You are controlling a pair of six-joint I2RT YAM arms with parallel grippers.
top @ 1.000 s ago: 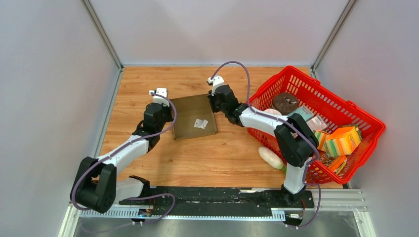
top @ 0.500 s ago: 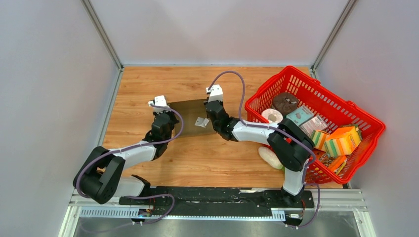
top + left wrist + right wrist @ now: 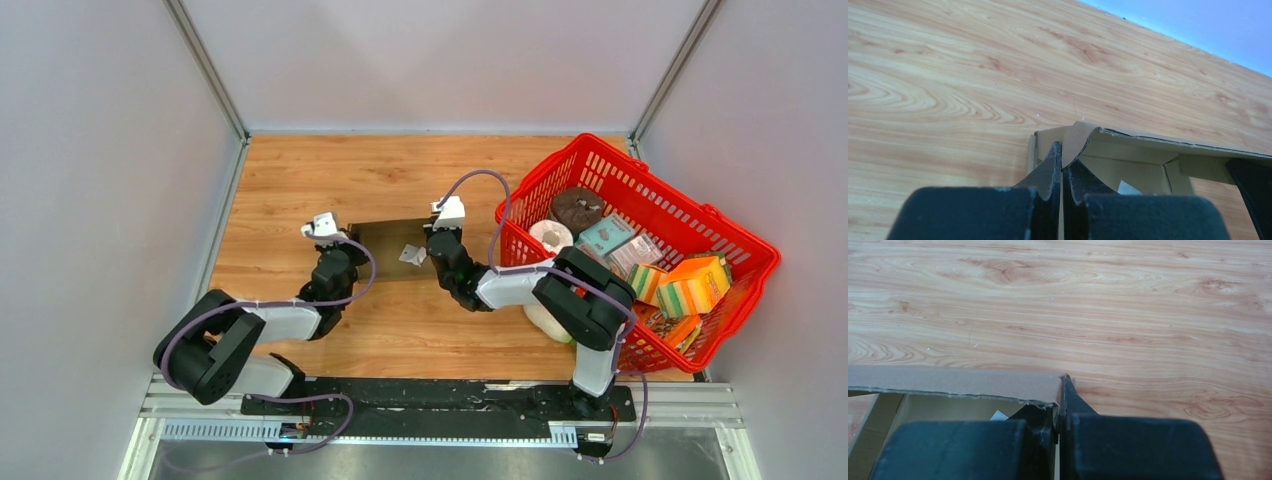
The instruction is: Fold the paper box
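The brown paper box [image 3: 385, 250] stands on the wooden table between my two grippers, seen from above, with a small white packet [image 3: 411, 254] on it. My left gripper [image 3: 333, 245] is shut on the box's left wall; in the left wrist view [image 3: 1062, 167] a curled cardboard flap [image 3: 1079, 142] sits pinched between the fingers. My right gripper [image 3: 441, 244] is shut on the box's right wall; in the right wrist view [image 3: 1060, 400] the cardboard edge [image 3: 948, 382] runs left from the fingers. The box interior shows in both wrist views.
A red plastic basket [image 3: 735, 240] full of groceries stands at the right. A white oblong object [image 3: 548, 320] lies by its near-left corner. Grey walls enclose the table on three sides.
Both grippers have pulled toward the near edge with the box. The box is still open.
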